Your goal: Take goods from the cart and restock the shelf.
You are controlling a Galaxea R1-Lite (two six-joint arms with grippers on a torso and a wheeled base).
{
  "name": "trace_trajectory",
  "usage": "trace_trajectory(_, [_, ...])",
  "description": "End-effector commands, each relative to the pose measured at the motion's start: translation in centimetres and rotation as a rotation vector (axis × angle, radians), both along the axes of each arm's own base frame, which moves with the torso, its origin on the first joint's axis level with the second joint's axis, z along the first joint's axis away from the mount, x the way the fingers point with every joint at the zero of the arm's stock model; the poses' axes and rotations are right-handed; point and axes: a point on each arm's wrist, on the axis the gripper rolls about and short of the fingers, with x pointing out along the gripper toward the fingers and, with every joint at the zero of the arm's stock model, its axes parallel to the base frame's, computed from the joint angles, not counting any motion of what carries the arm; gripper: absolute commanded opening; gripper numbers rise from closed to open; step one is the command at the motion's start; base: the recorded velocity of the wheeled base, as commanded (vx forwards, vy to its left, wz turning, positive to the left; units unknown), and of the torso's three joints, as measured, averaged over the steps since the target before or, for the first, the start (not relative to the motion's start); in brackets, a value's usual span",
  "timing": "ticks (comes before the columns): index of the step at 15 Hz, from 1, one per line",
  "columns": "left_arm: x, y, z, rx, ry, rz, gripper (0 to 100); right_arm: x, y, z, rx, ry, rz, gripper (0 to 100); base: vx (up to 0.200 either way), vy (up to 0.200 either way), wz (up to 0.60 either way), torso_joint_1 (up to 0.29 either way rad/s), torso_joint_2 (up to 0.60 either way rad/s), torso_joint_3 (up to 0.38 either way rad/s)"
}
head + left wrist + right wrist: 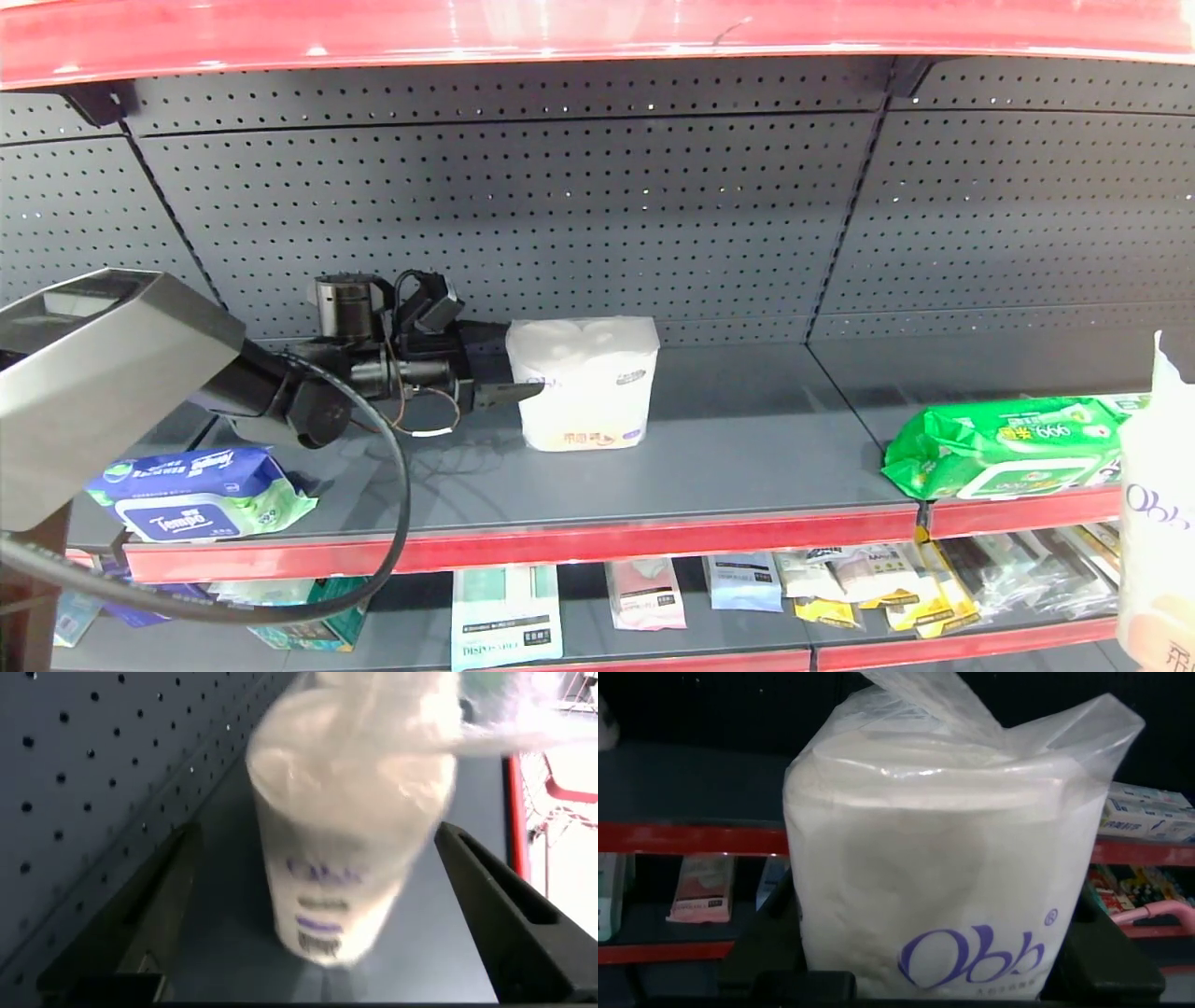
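The left pincer [519,362] stood wide open on the shelf [747,448], one dark finger [140,924] on each side of the white roll pack [583,383], with a gap showing on both sides in the left wrist view. That pack stood upright on the grey board, near the perforated back panel [560,205] and a little right of the bay's middle. Low on its front it carried a purple mark and a band of orange print, too small to make out.

The right pincer [934,947] was closed on the second roll pack [938,877], gripping its lower part from both sides and holding it up in front of the shelving at the robot's right. The loose top of its clear wrapper stuck upward. Large purple lettering ran across the lower front, with a small line of print beneath.

A blue wipes pack [201,490] lay at the left end of the same shelf near the red front strip [523,546], with a white wordmark on a dark blue panel. A green wipes pack [1004,443] lay in the next bay to the right, printed with yellow and white characters. On the lower shelf [597,635], flat sachets and packets lay in a row, their labels too small to tell.
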Motion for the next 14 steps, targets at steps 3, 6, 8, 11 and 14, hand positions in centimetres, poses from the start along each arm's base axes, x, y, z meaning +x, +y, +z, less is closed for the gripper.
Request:
trace_trajectory(3, [1.1, -2.0, -1.0, -0.006, 0.007, -0.029, 100, 0.0, 0.0, -0.1, -0.001, 0.003, 0.001, 0, 0.0, 0.0, 0.0, 0.0, 0.0, 0.0])
trace_trajectory(6, [1.6, -3.5, -1.1, -0.016, 0.005, -0.044, 100, 0.1, 0.0, -0.1, -0.001, 0.007, 0.002, 0, 0.0, 0.0, 0.0, 0.0, 0.0, 0.0])
trace_trajectory(8, [1.7, -4.1, -0.8, -0.033, 0.019, -0.05, 100, 0.1, 0.0, -0.1, -0.001, 0.006, 0.001, 0, 0.0, 0.0, 0.0, 0.0, 0.0, 0.0])
trace_trajectory(11, [2.4, -4.9, -1.4, -0.031, 0.016, -0.025, 100, 0.1, 0.0, -0.1, -0.001, 0.007, 0.001, 0, 0.0, 0.0, 0.0, 0.0, 0.0, 0.0])
trace_trajectory(14, [2.3, -5.2, -1.7, -0.03, 0.027, -0.029, 100, 0.1, 0.0, -0.1, -0.001, 0.007, 0.001, 0, 0.0, 0.0, 0.0, 0.0, 0.0, 0.0])
